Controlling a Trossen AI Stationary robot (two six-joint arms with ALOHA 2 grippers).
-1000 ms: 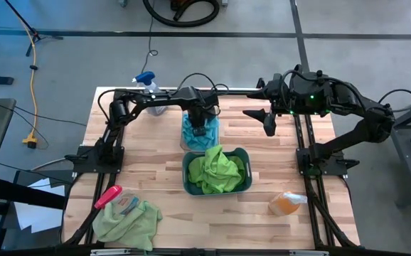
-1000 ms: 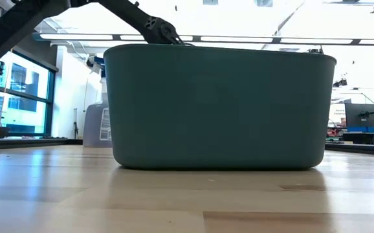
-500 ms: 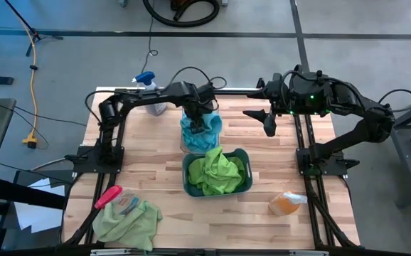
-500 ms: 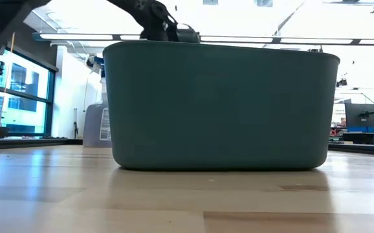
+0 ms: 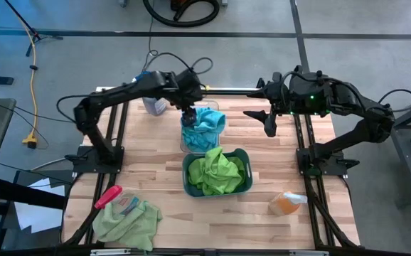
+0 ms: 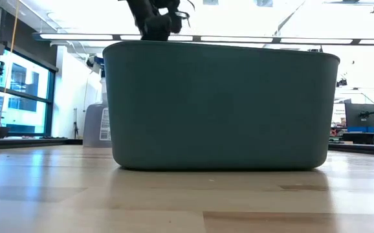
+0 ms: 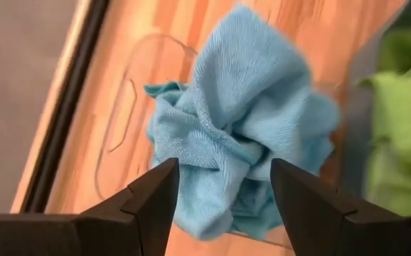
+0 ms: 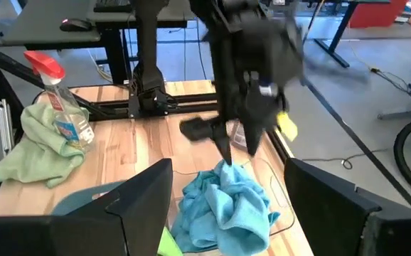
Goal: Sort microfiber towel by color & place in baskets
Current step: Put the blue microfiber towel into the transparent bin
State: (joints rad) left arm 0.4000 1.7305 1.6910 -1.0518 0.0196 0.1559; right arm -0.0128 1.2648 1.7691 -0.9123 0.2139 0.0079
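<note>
Several turquoise blue microfiber towels [image 7: 241, 135] are heaped in the clear narrow basket [image 5: 185, 144] at the table's middle far side. The top one bulges above its rim [image 7: 113, 135]. My left gripper [image 7: 223, 185] hovers open just above this heap, pointing steeply down, touching nothing; the high view shows my left gripper [image 5: 189, 114] too. The dark teal basket [image 5: 187, 178] just nearer holds lime green towels [image 5: 217, 171]. One more green towel [image 5: 129, 220] lies flat at the near left corner. My right gripper [image 5: 269, 122] waits open, high over the far right.
A pink-headed spray bottle lies on the loose green towel's edge. A spray bottle [image 5: 151, 103] stands at the far left behind my left arm. A small orange object [image 5: 287, 204] lies near right. In the low view the teal basket [image 6: 219, 103] fills the middle.
My left gripper has let go of a blue towel and risen out of the clear basket, pulling back a little toward the table's far left. The towel stays on top of the heap, bulging over the rim.
</note>
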